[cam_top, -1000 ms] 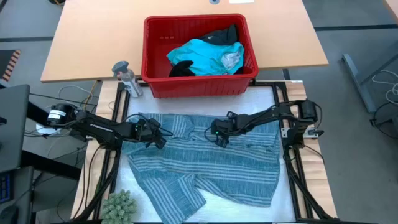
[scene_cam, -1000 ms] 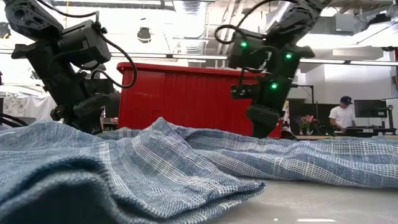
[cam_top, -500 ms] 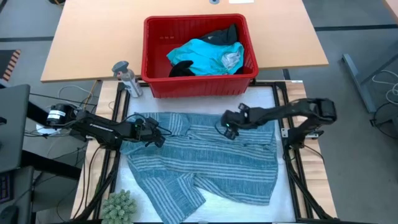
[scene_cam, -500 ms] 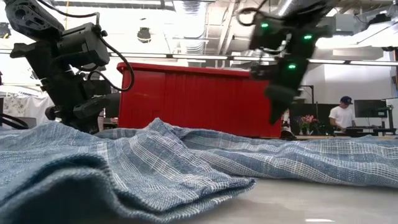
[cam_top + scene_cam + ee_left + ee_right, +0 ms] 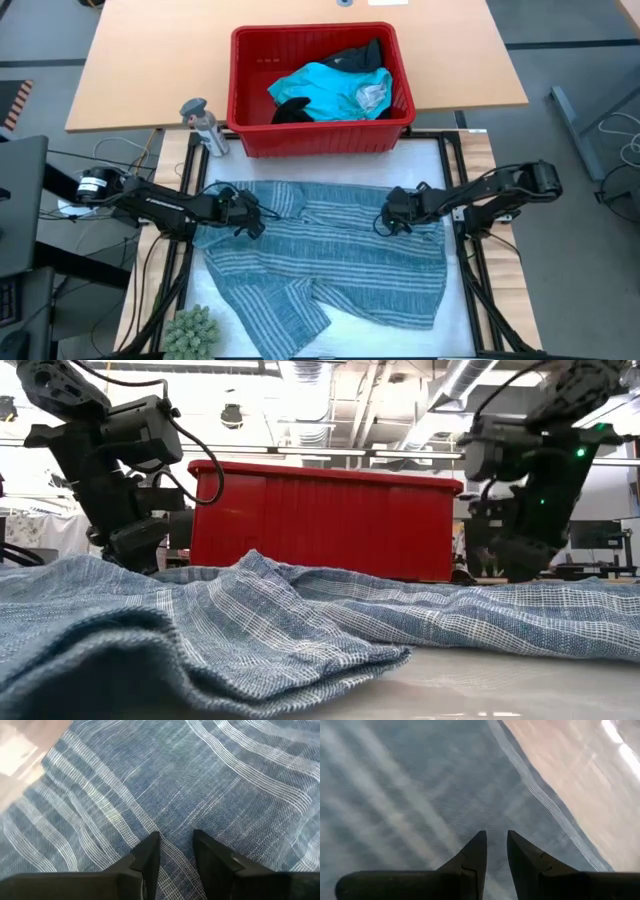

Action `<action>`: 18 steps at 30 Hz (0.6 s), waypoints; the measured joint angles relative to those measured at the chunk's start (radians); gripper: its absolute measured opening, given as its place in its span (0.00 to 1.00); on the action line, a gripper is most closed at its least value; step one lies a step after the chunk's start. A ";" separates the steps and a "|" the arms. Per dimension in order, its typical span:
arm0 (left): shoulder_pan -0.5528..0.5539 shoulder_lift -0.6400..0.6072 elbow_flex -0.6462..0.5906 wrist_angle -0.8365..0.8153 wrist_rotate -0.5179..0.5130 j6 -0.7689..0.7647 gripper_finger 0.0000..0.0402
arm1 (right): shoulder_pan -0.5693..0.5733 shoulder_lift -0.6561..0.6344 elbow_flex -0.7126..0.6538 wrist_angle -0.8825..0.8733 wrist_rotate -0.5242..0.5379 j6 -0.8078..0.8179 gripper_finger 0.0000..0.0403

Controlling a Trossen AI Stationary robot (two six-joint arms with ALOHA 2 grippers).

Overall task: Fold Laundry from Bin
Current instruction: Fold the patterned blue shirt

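Observation:
The blue-grey striped garment [image 5: 330,255] lies spread on the white mat in front of the red bin [image 5: 245,100]. The bin holds a turquoise garment [image 5: 325,90] and black ones [image 5: 360,55]. My left gripper [image 5: 255,222] is down on the striped garment's far left part, its fingers nearly together on the cloth [image 5: 200,780]. My right gripper [image 5: 385,222] is low over the garment's right part [image 5: 420,795], fingers nearly shut, with nothing between them. In the low view it stands at the right [image 5: 520,565], at about cloth level. My left gripper has nothing between its two fingers, in the garment's far left part. It comes slanting down from the table's left. The cloth there lies flat on the table, slack; one layer or several, I cannot tell. Whether my right gripper touches the cloth, I cannot tell.
A small grey bottle [image 5: 203,125] stands left of the bin. A green plant-like ball [image 5: 195,330] sits at the near left corner. The garment's near left part lies folded over in a thick hump [image 5: 150,660]. Bare tabletop [image 5: 580,780] shows past the cloth's right edge.
My right gripper has risen off the middle of the striped garment, gone toward the table's right edge, and come down again over the garment's right part. The garment has stayed spread where it was.

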 joint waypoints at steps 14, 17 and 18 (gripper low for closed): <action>-0.001 0.001 0.073 -0.162 -0.033 0.002 0.39 | -0.130 0.014 -0.022 0.112 0.062 -0.133 0.25; -0.002 -0.007 0.107 -0.191 -0.066 0.048 0.39 | -0.126 -0.017 -0.006 0.100 0.106 -0.168 0.25; -0.001 -0.012 0.118 -0.204 -0.084 0.066 0.39 | -0.126 -0.033 0.001 0.100 0.116 -0.182 0.25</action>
